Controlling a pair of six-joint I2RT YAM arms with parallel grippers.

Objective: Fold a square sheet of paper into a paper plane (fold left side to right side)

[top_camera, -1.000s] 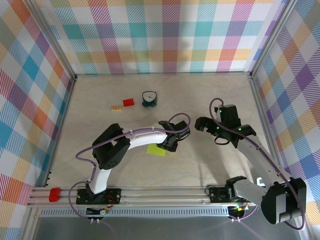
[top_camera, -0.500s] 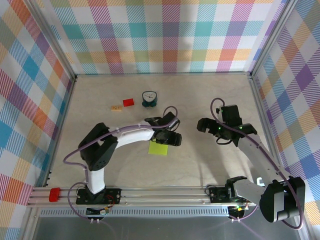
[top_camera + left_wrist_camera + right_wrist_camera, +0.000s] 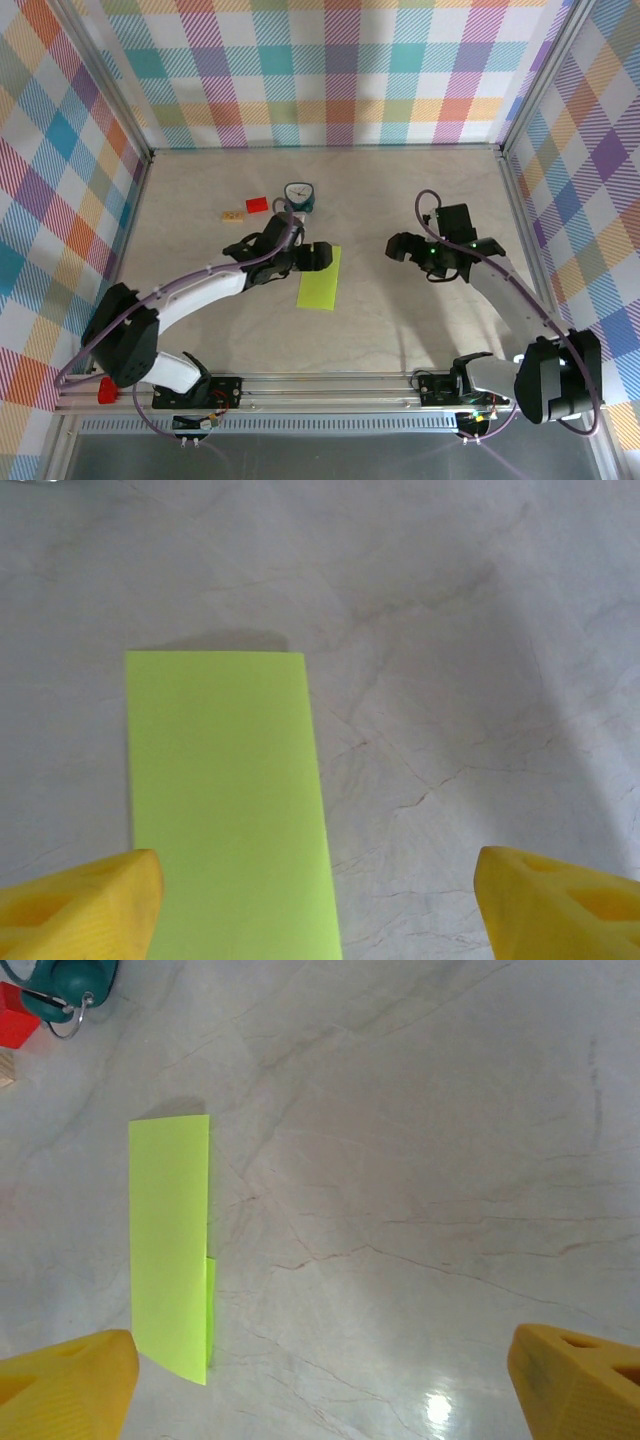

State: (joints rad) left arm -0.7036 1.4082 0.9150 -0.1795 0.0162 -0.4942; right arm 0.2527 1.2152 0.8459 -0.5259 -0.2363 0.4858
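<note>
Folded paper (image 3: 320, 277) on marbled table (image 3: 420, 190), plaid walls (image 3: 340, 70)

A robotics lab cell: a marble-patterned table (image 3: 420, 190) boxed in by aluminium framing (image 3: 542, 85) and bright checked walls (image 3: 330, 70), the left arm (image 3: 200, 290) and right arm (image 3: 510, 310) bolted to a rail (image 3: 330, 385) at its near edge.

No readable text, labels, numbers or signs
</note>
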